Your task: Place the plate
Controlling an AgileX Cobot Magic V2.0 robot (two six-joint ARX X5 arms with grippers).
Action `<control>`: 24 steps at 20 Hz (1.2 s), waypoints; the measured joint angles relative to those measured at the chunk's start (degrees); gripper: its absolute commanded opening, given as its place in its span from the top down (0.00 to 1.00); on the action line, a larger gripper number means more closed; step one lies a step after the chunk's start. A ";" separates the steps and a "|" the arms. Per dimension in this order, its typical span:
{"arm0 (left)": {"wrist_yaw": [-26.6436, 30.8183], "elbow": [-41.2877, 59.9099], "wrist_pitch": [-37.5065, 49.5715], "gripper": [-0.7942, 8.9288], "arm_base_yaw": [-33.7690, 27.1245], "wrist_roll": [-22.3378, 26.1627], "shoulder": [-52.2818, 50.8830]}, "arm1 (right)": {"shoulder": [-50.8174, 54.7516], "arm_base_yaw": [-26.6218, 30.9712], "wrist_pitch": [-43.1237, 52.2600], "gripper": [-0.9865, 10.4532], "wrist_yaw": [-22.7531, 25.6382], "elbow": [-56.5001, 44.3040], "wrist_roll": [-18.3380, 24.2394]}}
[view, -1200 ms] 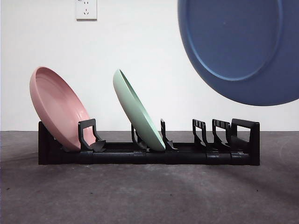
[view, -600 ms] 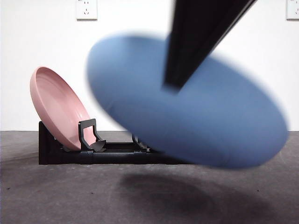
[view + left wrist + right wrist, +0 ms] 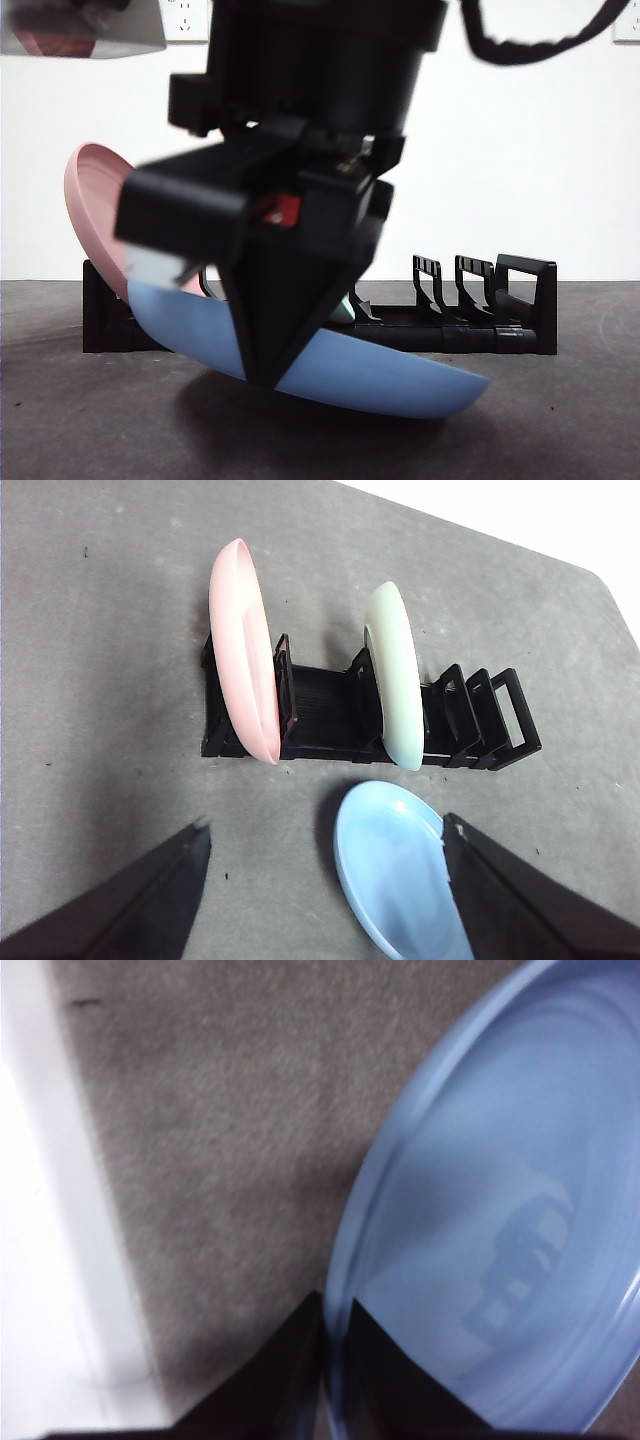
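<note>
My right gripper [image 3: 262,372] is shut on the rim of the light blue plate [image 3: 400,378], and its arm fills the middle of the front view. The plate is tilted and very low over the table, in front of the black rack [image 3: 480,330]; I cannot tell whether it touches the table. In the right wrist view the jaws [image 3: 335,1325] pinch the blue plate's [image 3: 500,1240] edge. From above, the left wrist view shows the blue plate [image 3: 395,865] just in front of the rack [image 3: 320,710]. My left gripper [image 3: 325,825] is open, high above the table and holding nothing.
A pink plate [image 3: 245,660] leans in the rack's left-end slot and a green plate [image 3: 395,670] in a middle slot. Several slots at the right end [image 3: 470,285] hold nothing. In the front view the pink plate [image 3: 90,195] shows partly behind the arm.
The blue plate came down from the upper right and leftwards to just above the table in front of the rack. The arm now hides the green plate in the front view.
</note>
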State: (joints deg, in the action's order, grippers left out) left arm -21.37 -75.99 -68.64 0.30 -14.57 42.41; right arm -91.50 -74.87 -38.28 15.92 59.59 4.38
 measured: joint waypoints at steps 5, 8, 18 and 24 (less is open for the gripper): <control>0.00 0.00 0.00 0.54 0.00 0.00 0.00 | -1.88 2.01 -0.55 0.82 -3.74 0.02 0.81; 0.00 0.00 0.00 0.54 0.00 0.00 0.00 | -1.95 2.38 -0.52 0.75 -4.37 0.02 0.44; 0.00 0.00 0.33 0.53 0.13 -0.02 1.03 | 2.38 4.96 -17.92 0.67 -15.15 12.76 -10.21; 0.04 -0.02 6.47 0.53 2.69 0.00 13.79 | 17.14 13.86 -23.28 0.67 -12.70 15.65 -17.49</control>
State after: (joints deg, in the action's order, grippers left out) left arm -21.32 -76.01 -62.17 2.98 -14.57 56.21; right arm -74.37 -61.01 -61.56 3.22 75.24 -13.10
